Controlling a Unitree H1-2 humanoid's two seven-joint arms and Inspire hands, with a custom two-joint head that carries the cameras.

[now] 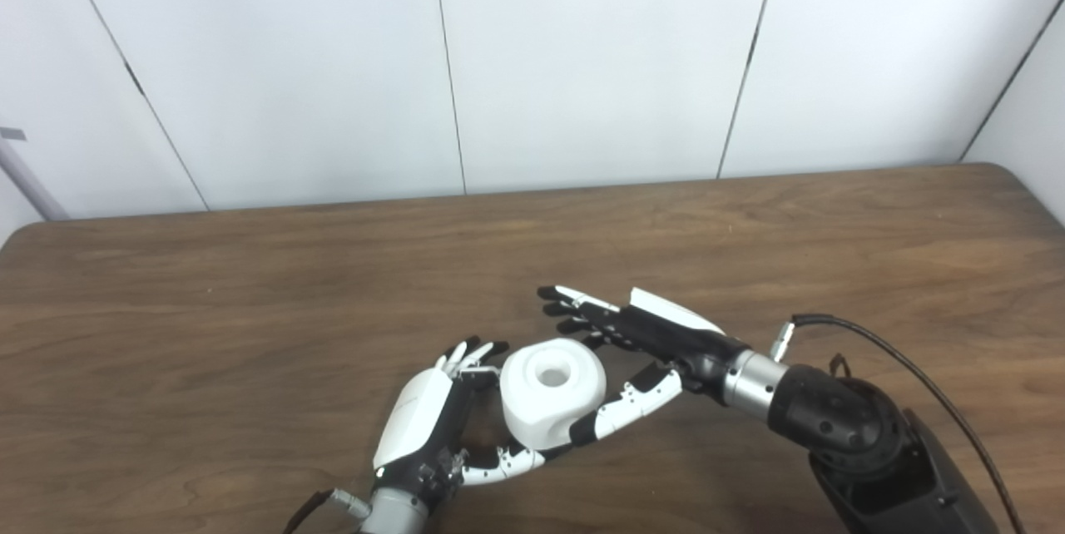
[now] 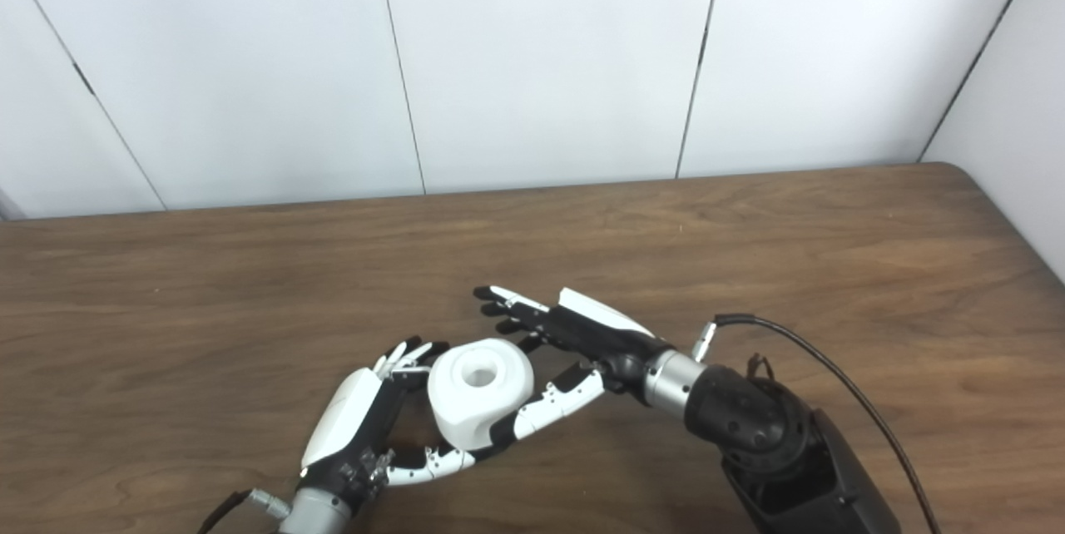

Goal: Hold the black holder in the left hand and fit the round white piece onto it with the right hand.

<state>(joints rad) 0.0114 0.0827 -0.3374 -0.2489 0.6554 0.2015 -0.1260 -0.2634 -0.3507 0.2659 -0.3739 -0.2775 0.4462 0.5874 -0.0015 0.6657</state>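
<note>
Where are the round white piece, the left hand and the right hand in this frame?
round white piece [image 1: 549,397]: left eye view, on its top face, just below the centre hole.
left hand [image 1: 420,417]: left eye view, on the white back cover.
right hand [image 2: 582,326]: right eye view, on the dark palm area.

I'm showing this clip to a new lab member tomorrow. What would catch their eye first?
The round white piece, with a hole in its top, low in the middle of the picture. The left hand cups it from the left and the right hand reaches in from the right, thumb against its near side. No black holder can be made out. Around them lies the bare brown wooden table, with white wall panels behind.
</note>
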